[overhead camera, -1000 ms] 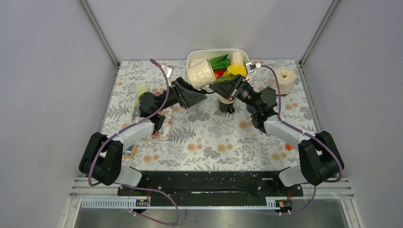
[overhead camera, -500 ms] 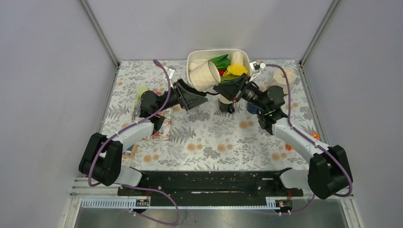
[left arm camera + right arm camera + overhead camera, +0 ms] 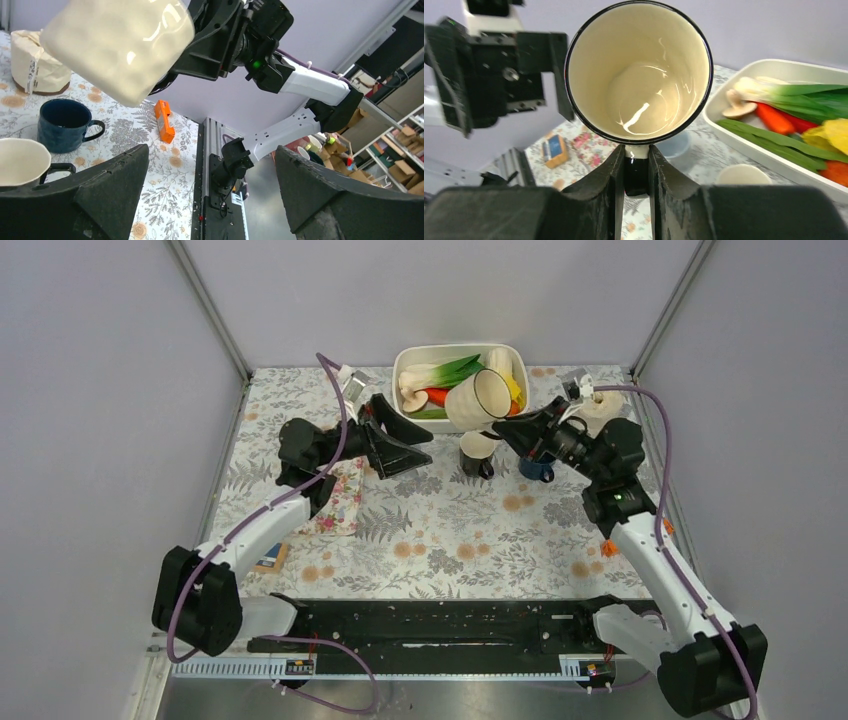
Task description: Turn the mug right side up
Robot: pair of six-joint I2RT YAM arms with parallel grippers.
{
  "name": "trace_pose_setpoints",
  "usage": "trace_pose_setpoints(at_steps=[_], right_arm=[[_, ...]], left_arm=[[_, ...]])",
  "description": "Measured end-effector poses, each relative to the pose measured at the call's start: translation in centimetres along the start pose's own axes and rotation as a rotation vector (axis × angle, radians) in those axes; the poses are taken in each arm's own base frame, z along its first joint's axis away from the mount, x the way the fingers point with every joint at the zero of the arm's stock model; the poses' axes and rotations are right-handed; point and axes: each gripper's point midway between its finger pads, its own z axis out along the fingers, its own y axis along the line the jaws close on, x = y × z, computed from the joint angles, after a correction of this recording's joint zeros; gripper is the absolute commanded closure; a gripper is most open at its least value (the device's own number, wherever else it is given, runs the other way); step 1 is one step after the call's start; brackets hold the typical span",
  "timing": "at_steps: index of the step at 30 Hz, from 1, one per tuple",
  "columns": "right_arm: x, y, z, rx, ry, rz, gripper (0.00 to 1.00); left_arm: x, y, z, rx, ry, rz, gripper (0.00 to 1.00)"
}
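Table (image 3: 450, 530) and white tray (image 3: 400, 365) lie below the cream mug (image 3: 478, 400), which hangs in the air by the tray's near rim, long axis almost level, mouth toward the right wrist, handle pinched by the right gripper (image 3: 636, 156); the left gripper (image 3: 210, 152) gapes empty just beside.

Cream mug (image 3: 639, 70) with black rim and handle; white tablecloth (image 3: 450, 530) printed with grey ferns and orange flowers; navy cup (image 3: 62, 135); far-edge white tray (image 3: 744, 145) of green, red, yellow vegetables (image 3: 794, 115).
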Motion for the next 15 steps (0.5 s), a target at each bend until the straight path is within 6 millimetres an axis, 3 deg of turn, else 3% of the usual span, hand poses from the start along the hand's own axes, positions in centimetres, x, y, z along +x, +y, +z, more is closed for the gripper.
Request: trace_pose_setpoints(at_steps=[3, 7, 12, 15], right_arm=[[0.1, -0.7, -2.1, 0.059, 0.032, -0.100, 1.00], [1.3, -1.4, -4.8, 0.124, 0.113, -0.225, 1.00], [5.5, -2.8, -8.3, 0.182, 0.294, -0.312, 1.00], [9.0, -3.5, -10.4, 0.202, 0.399, -0.332, 1.00]], left_arm=[[-1.0, -1.5, -0.2, 0.022, 0.027, 0.068, 0.01], [-3.0, -1.4, -1.2, -0.020, 0.029, 0.138, 0.01], [-5.3, 0.3, -4.1, -0.171, 0.024, 0.233, 0.01], [-5.2, 1.3, -6.0, -0.289, 0.049, 0.289, 0.01]])
